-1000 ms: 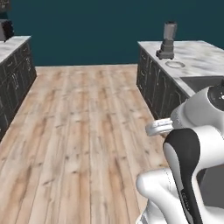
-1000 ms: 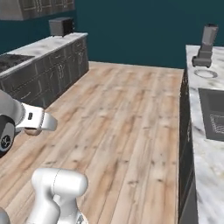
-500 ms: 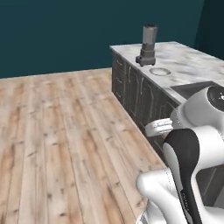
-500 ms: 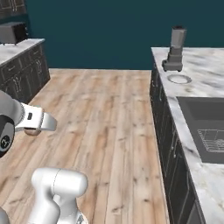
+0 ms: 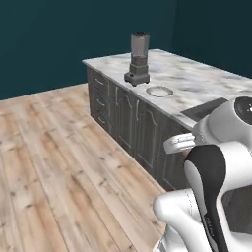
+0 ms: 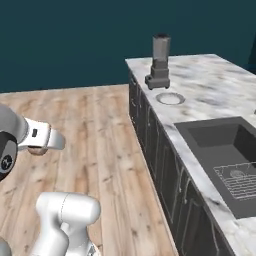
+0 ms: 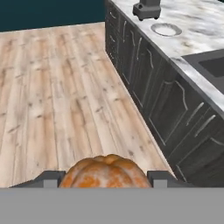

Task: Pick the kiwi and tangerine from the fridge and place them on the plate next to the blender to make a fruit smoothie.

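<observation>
1. Far left in the hand view, bare wooden floor [image 7: 52, 87] and nothing else.
2. Low centre, the tangerine [image 7: 105, 173] sits clamped between the jaws of the gripper [image 7: 105, 178], up off the floor.
3. Further right, the counter [image 6: 210, 95] runs alongside, the blender [image 6: 160, 62] at its far end and the plate [image 6: 170, 98] just beside it, bare.
4. Rightmost, the sink [image 6: 225, 150].
5. My read: tangerine fetched but not delivered; the kiwi's whereabouts I cannot tell, so two placements remain.
</observation>
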